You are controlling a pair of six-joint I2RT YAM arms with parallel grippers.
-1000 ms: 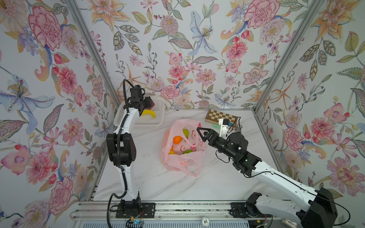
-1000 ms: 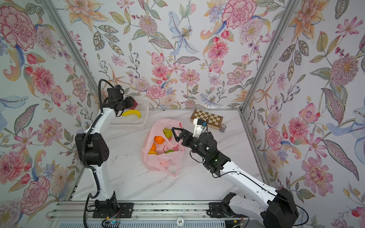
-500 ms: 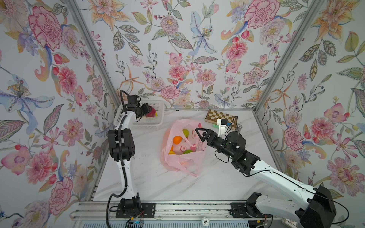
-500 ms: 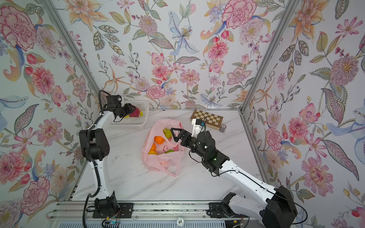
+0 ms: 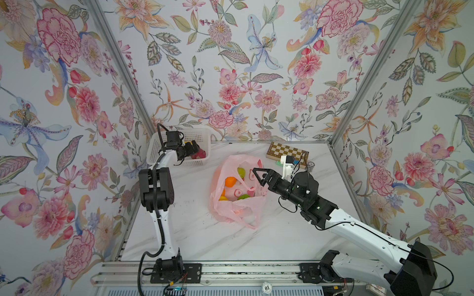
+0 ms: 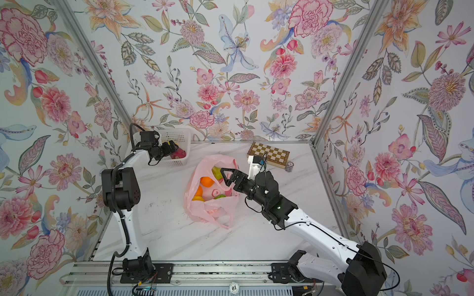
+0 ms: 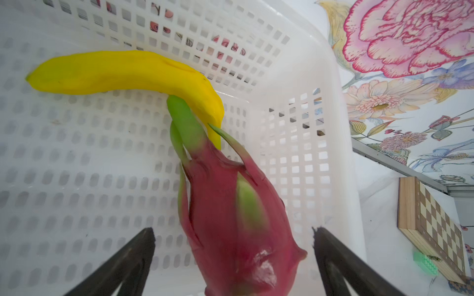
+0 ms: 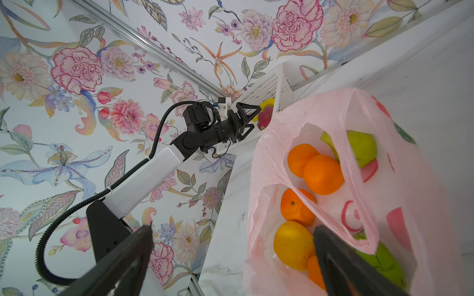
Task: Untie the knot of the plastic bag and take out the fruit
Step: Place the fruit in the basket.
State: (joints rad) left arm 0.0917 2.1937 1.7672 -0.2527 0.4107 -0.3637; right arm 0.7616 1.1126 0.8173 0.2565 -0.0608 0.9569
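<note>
Plastic bag lies untied mid-frame, dragon fruit in basket, oranges left inside; left gripper, right gripper both released.

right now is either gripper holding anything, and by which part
Nothing is held. The left gripper is open around the dragon fruit, not touching it; the right gripper is open too.

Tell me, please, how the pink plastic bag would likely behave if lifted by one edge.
The plastic bag would probably be floppy: its thin film lies crumpled and sagging. Its mouth gapes open, so lifting one edge may spill the fruit. Those round pieces would likely roll once out.
</note>
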